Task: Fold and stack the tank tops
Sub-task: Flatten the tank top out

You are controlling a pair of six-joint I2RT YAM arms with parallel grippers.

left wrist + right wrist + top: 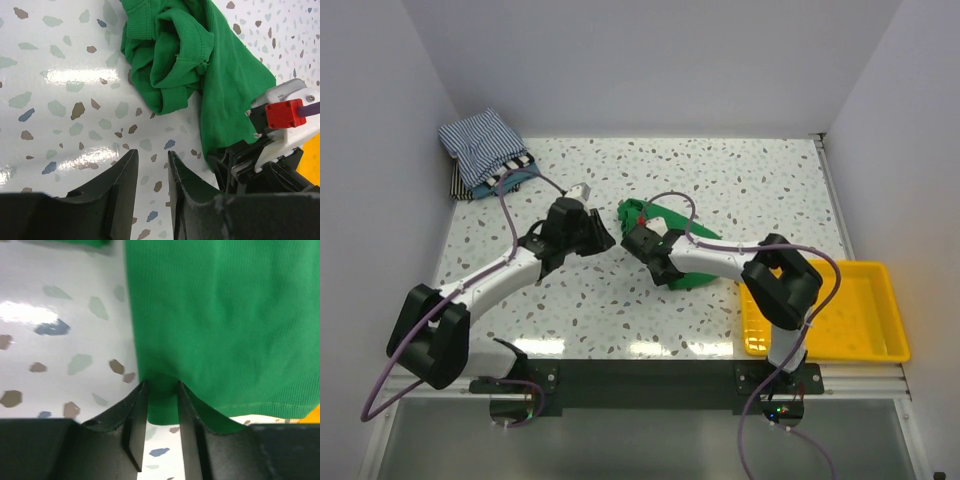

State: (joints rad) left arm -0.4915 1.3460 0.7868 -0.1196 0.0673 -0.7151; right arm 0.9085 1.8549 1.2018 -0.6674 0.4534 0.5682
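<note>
Top view: the green tank top [630, 212] lies bunched mid-bench, partly under the right arm; the left gripper [588, 236] and right gripper [640, 243] almost meet beside it; a blue-and-white striped top [480, 145] caps the pile in the bench's [740, 190] far left corner; the yellow tray [860, 320] sits at the near right corner.

Left wrist view: the left gripper [152, 172] has only a narrow gap between its jaws and holds nothing, hanging over bare bench just short of the crumpled green tank top [175, 65].

Right wrist view: the right gripper [162, 402] is closing on the green tank top's [220, 315] edge.

Risks, as I judge them: a shallow pinch could slip when pulled; dragging one edge may tighten the bunch; the close wrists could collide; the left jaws need more spread to take cloth.
</note>
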